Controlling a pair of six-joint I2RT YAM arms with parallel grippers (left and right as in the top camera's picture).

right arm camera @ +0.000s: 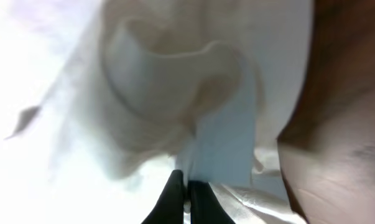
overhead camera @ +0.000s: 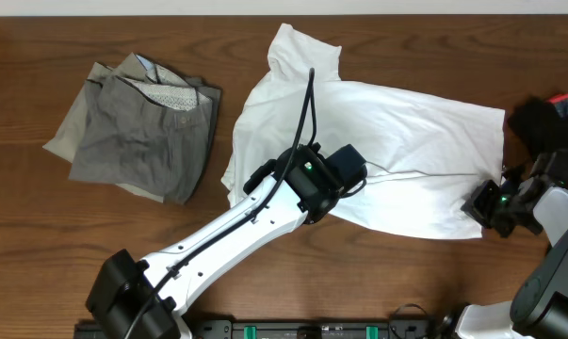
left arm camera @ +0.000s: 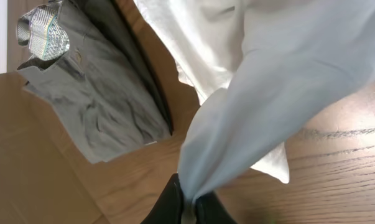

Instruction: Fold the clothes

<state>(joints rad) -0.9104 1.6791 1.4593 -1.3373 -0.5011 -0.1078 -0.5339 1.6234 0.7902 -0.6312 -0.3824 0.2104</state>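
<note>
The white T-shirt (overhead camera: 406, 132) lies spread on the wooden table (overhead camera: 39, 273), right of centre. Its long axis runs across the table from your left to your right, with a bunched sleeve or collar end at the far left and a straighter edge at the right. You have both tools on its near edge. The left gripper (left arm camera: 187, 208) is closed on a pinch of the cloth near the left end of that edge, and in the left wrist view the fabric rises out of the black fingertips in a taut, gathered fan. The right gripper (right arm camera: 187, 190) is closed too, nipping a fold of white cloth at the near right corner; the right wrist view is blurred and overexposed, so you cannot tell how deep that bite goes. What matters for the next move is that nearly all of the shirt lies beyond both grippers, away from the robot, while the two grips sit side by side along the same near edge. That suggests a fold carried away from you and across the short axis, with both arms moving together so the edge stays straight. The left grip is near the left end of the shirt, so expect little of that end to trail loose. The folded grey-khaki trousers (overhead camera: 137, 132) sit well apart at the far left, nearer your left arm. The black garment (overhead camera: 538, 118) lies just beside the shirt's right edge, close behind the right gripper, and it could catch.
</note>
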